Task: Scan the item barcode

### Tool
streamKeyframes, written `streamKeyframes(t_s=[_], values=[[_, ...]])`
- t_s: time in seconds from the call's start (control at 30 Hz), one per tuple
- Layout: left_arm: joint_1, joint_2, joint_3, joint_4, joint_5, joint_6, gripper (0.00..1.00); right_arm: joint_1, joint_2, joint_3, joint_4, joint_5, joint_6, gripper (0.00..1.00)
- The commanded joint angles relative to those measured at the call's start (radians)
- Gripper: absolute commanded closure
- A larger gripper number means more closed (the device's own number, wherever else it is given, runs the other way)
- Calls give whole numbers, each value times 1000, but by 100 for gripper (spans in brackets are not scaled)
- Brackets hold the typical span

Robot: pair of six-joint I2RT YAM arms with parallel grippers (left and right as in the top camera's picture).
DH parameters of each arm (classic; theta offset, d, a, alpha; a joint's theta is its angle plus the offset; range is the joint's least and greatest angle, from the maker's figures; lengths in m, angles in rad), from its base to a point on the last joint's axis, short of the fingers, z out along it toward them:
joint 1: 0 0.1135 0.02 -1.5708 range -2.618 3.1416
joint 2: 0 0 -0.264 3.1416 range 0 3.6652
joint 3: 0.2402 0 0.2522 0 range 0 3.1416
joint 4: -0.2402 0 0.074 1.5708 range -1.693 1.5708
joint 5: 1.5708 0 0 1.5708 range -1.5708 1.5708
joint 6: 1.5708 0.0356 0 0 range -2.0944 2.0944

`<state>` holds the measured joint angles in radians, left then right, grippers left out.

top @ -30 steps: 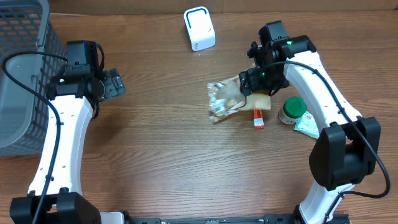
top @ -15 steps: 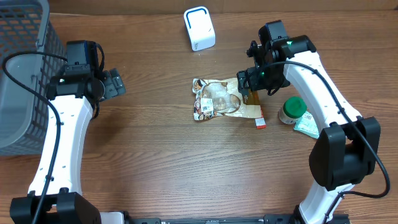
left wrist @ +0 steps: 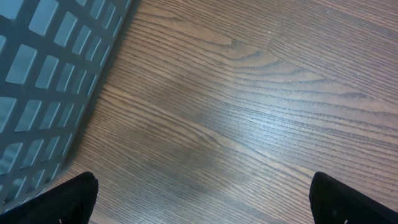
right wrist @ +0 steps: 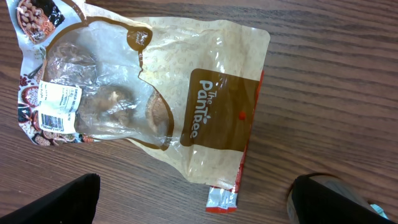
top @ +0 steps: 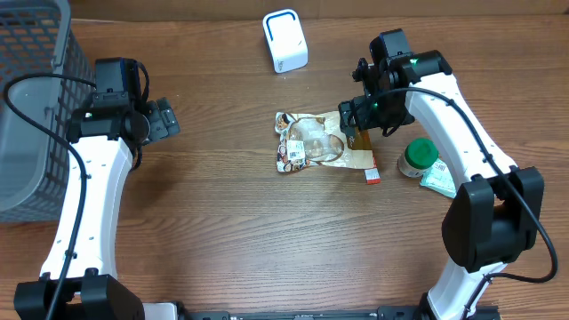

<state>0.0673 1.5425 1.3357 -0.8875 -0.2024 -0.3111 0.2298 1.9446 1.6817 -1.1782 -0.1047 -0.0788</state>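
Note:
The item is a tan and clear snack bag lying flat on the wooden table. Its white barcode label faces up at the bag's left end in the right wrist view. My right gripper hovers open over the bag's right end, its black fingertips wide apart with nothing between them. The white scanner with a blue rim stands at the back, apart from the bag. My left gripper is open over bare wood far to the left.
A grey mesh basket fills the left edge, close to the left gripper. A red sachet pokes out beside the bag. A green-lidded jar and a green-white packet lie to the right.
A second ago the bag hung crumpled at my right gripper. It has since dropped and spread out flat toward the left, label up. The left arm has not moved.

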Motion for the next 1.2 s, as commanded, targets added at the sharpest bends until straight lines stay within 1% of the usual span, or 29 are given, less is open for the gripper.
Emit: streamKeyframes(t_s=[0.0,0.2,0.33,0.47,0.6,0.7,0.83,0.97,1.07,1.17], values=[[5,4,13,2,1,12,1,2,-5,-6,3,-9,1,0],[5,4,13,2,1,12,0,-8,-85,-6,3,-10,1,0],[4,4,13,2,1,12,0,-21,-192,-6,3,-9,1,0],[4,4,13,2,1,12,1,-32,-338,-6,70,54,-26,0],[4,4,13,2,1,12,0,-37,-497,-6,138,62,-26,0],[5,4,13,2,1,12,0,-37,-623,-6,129,62,-26,0],[5,4,13,2,1,12,0,-37,-815,-6,171,78,-30,0],[5,4,13,2,1,12,1,-37,-1012,-6,176,78,-29,0],[5,4,13,2,1,12,0,-37,-1127,-6,167,87,-29,0],[4,4,13,2,1,12,0,-39,-1201,-9,130,104,-26,0]])
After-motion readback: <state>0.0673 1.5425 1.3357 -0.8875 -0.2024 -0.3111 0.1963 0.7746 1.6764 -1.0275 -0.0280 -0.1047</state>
